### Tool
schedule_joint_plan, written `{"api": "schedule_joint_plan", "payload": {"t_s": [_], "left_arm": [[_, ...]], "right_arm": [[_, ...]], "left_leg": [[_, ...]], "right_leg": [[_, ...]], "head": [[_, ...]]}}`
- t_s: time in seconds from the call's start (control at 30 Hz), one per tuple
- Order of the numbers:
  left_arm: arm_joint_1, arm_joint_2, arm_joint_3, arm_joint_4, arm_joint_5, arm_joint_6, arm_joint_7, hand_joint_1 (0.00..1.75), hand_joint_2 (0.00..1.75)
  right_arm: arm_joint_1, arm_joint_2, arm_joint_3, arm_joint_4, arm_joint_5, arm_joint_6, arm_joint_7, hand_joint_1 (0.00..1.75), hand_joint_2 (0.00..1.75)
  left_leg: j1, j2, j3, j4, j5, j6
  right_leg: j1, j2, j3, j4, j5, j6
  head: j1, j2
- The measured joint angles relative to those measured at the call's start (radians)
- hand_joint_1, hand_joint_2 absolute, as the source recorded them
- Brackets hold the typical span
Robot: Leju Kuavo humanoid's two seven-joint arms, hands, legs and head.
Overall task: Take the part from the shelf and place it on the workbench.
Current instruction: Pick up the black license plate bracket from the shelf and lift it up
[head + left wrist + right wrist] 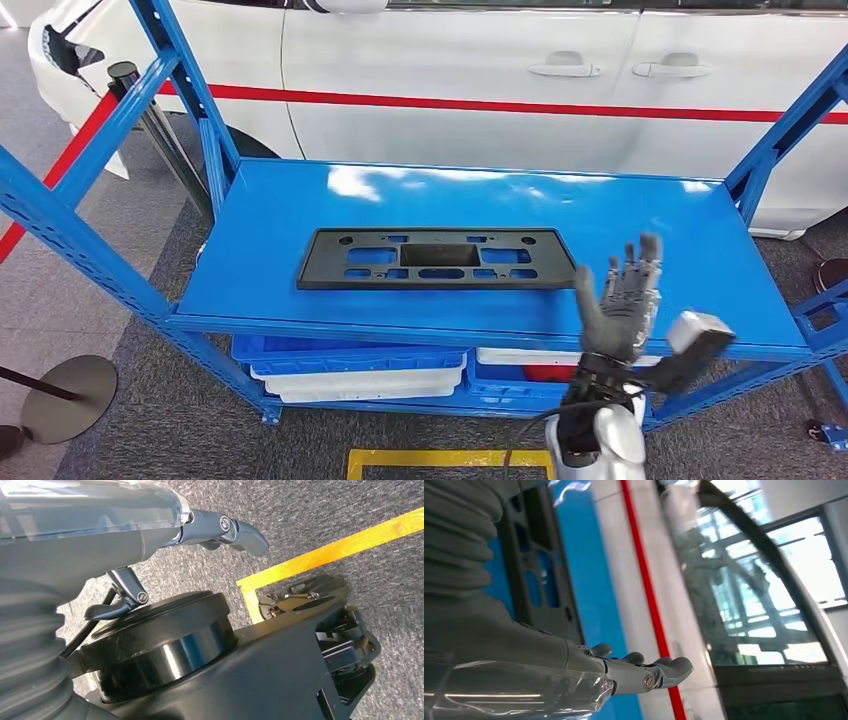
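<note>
the fingers (pixel 638 268) of the right hand (pixel 618 305) are stretched out and a little apart, pointing up and away from the robot, and they hold nothing. this hand is raised in front of the front edge of the shelf (pixel 640 215), near its right part, and it does not touch the part. in the right wrist view the same fingers (pixel 659 671) lie straight, with the thumb beside them, and behind them are the blue top and the white car.

the left hand (pixel 150 555) hangs down over the grey floor (pixel 320 510). its fingers (pixel 240 532) are loose and only a little bent, nothing is between them.

the part (pixel 437 259) is one long, flat, black plastic plate with several cut-out holes and a deeper rectangle in the middle. it lies flat on the top board of the shelf, about in the middle, a little to the left of the right hand. its long axis goes from left to right, parallel to the front edge of the shelf. there is one such part.

the shelf is blue metal with slanted blue posts on both sides. under the top board there are trays: two blue trays (pixel 350 357) and two white trays (pixel 360 383) can be seen, stacked.

behind the shelf stands one white car (pixel 480 80) with a red stripe (pixel 500 103) along its side and two door handles (pixel 565 68). on the floor there is a yellow line (pixel 447 460) near the robot, and at the left one round stand base (pixel 68 397).
</note>
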Motion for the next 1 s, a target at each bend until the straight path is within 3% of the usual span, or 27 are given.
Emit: {"api": "schedule_joint_plan", "payload": {"t_s": [0.17, 0.3, 0.4, 0.53, 0.87, 1.0], "left_arm": [[-0.007, 0.000, -0.015, 0.000, -0.035, -0.012, 0.015, 0.00, 1.75], [-0.019, -0.002, -0.030, 0.000, -0.051, -0.020, 0.030, 0.00, 1.75], [-0.023, -0.002, -0.035, 0.000, -0.054, -0.024, 0.028, 0.00, 1.75], [-0.025, -0.002, -0.040, 0.000, -0.058, -0.026, 0.026, 0.00, 1.75], [-0.031, -0.002, -0.062, 0.000, -0.085, -0.035, 0.044, 0.00, 1.75], [-0.033, -0.002, -0.069, 0.000, -0.086, -0.035, 0.046, 0.00, 1.75]], "right_arm": [[-0.038, -0.013, 0.202, 0.089, 0.483, -0.443, -0.157, 0.00, 0.00], [-0.052, -0.011, 0.252, 0.112, 0.955, -0.488, -0.198, 0.00, 0.00], [-0.091, -0.009, 0.276, 0.221, 1.089, -0.488, -0.092, 0.00, 0.00], [-0.191, -0.009, 0.375, 0.411, 1.124, -0.488, 0.114, 0.00, 1.75], [-0.380, -0.009, 0.554, 0.674, 1.235, -0.488, 0.264, 0.00, 1.75], [-0.429, -0.008, 0.595, 0.741, 1.269, -0.488, 0.286, 0.00, 1.75]], "left_leg": [[0.000, 0.000, -0.001, 0.000, 0.001, 0.000], [0.000, -0.002, -0.001, 0.000, 0.001, 0.000], [0.000, -0.002, -0.001, -0.001, 0.001, 0.000], [0.000, -0.002, -0.001, -0.001, 0.003, 0.000], [0.000, -0.002, -0.001, 0.000, 0.004, 0.000], [0.000, -0.002, -0.001, 0.000, 0.004, 0.000]], "right_leg": [[0.000, 0.000, -0.001, 0.000, 0.000, 0.000], [0.000, -0.002, 0.000, 0.000, 0.000, 0.000], [0.000, -0.001, 0.000, 0.000, 0.000, 0.000], [0.000, -0.001, -0.001, 0.001, 0.001, 0.001], [0.000, -0.001, -0.002, 0.001, 0.001, 0.001], [0.000, -0.001, -0.002, 0.001, 0.001, 0.001]], "head": [[0.000, 0.000], [0.000, 0.000], [0.000, 0.000], [0.000, 0.000], [0.000, 0.000], [0.000, 0.000]]}}
